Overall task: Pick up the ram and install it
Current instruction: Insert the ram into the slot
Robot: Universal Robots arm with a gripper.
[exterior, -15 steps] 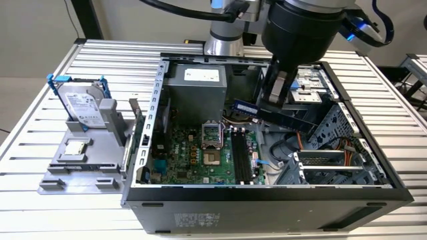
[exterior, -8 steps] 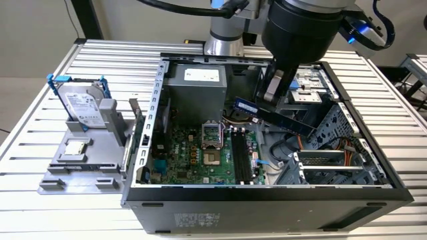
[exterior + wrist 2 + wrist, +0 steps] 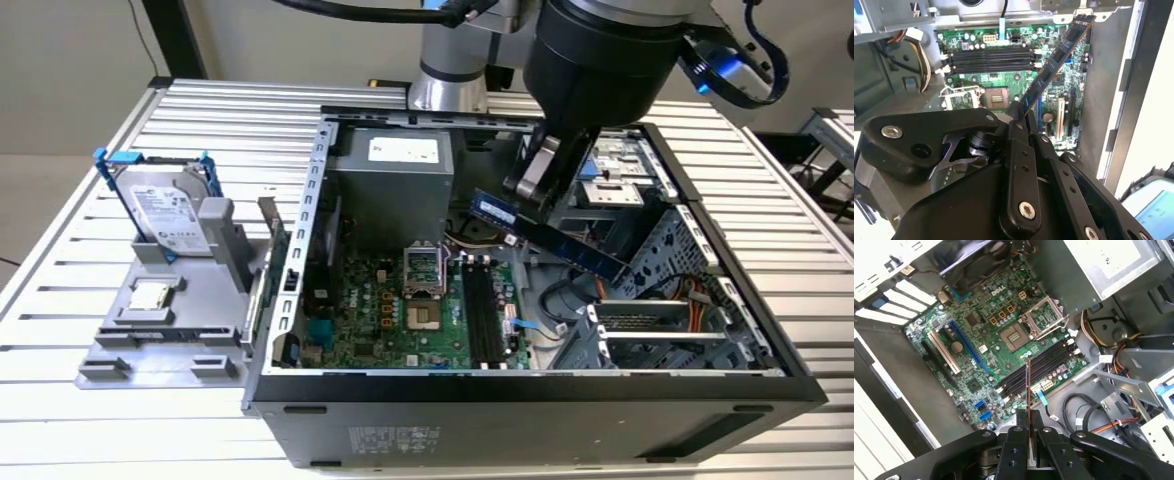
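Observation:
The ram (image 3: 558,242) is a long dark stick with a white label. It hangs tilted in the air inside the open computer case, above the motherboard (image 3: 400,320). My gripper (image 3: 527,195) is shut on it between its two ends. In the second wrist view the ram (image 3: 1056,60) slants away from the fingertips of the gripper (image 3: 1021,117), over the green board. In the first wrist view the ram (image 3: 1027,385) appears edge-on, rising from the gripper (image 3: 1029,415). It is above the row of black memory slots (image 3: 1036,372), apart from them.
A silver hard drive in a blue frame (image 3: 167,212) stands on a grey fixture (image 3: 147,335) at the exterior view's left. Inside the case are the power supply (image 3: 394,175), the CPU socket (image 3: 423,265), drive cages (image 3: 667,330) and loose cables (image 3: 1114,360).

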